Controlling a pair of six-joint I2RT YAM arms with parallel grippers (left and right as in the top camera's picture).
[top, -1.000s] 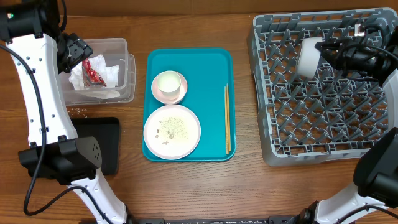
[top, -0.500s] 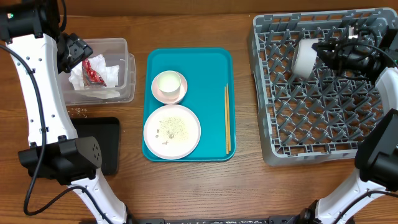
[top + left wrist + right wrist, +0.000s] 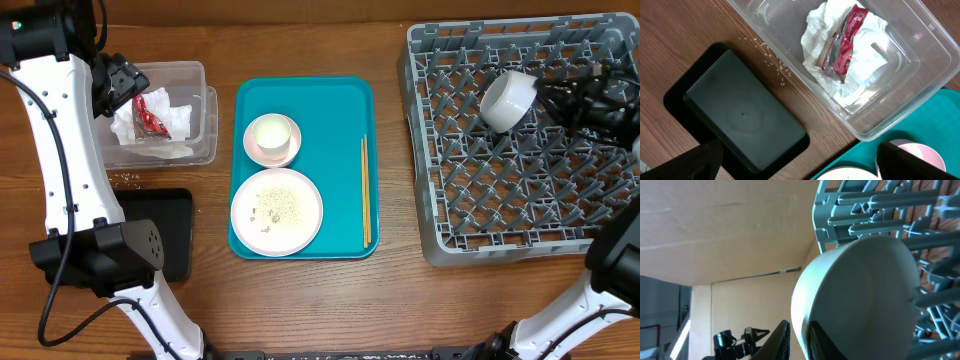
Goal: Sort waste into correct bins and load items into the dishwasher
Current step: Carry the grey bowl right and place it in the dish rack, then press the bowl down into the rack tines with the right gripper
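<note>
Right hand (image 3: 538,95) gripping one white cup (image 3: 505,98) over one rack (image 3: 500,200), left hand (image 3: 118,88) spread above one tub (image 3: 190,72)

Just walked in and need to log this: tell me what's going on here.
The right hand holds a grey-white bowl tilted over the grey dish rack. The left hand hangs open at the clear tub, which holds napkins and a red wrapper. The plate, small pink dish and chopsticks sit on the teal tray, not yet loaded.
</note>
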